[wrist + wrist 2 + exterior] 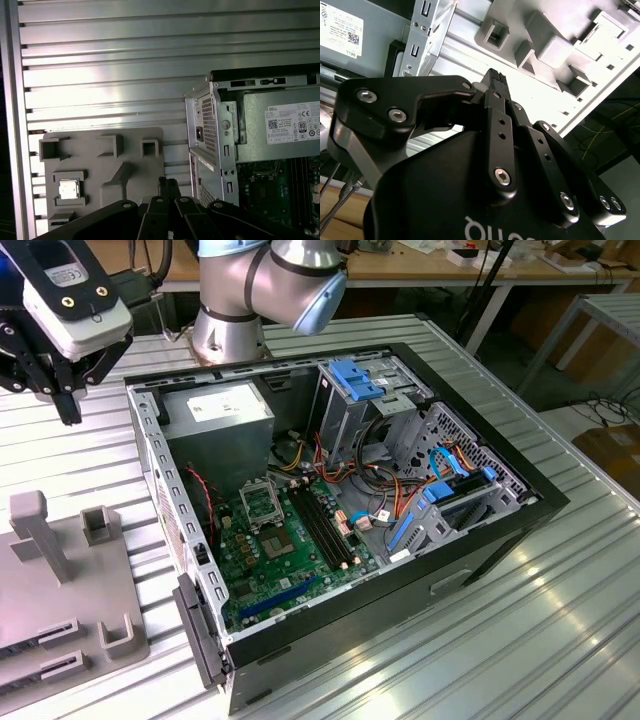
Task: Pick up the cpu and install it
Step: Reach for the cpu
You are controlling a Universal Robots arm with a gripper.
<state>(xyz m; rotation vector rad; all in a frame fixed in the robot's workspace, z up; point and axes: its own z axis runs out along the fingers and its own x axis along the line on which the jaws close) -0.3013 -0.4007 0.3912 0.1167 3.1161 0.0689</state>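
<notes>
The cpu (69,189), a small silver square with a thin green rim, lies in a recess of the grey fixture plate (130,150) in the first wrist view. My gripper (169,184) hovers well above the table between that plate and the open computer case (500,530), its black fingertips (495,80) pressed together with nothing between them. In the exterior view the gripper (68,405) hangs at the far upper left, above the grooved table behind the fixture plate (60,630). The square metal socket frame (262,506) sits on the green motherboard (290,570) inside the case.
The case holds a grey power supply (220,410), blue-tabbed drive cages (365,380), and red and orange cables (400,490). Upright grey posts (35,530) rise from the fixture plate. The arm's base (230,330) stands behind the case on the ribbed metal table (520,640).
</notes>
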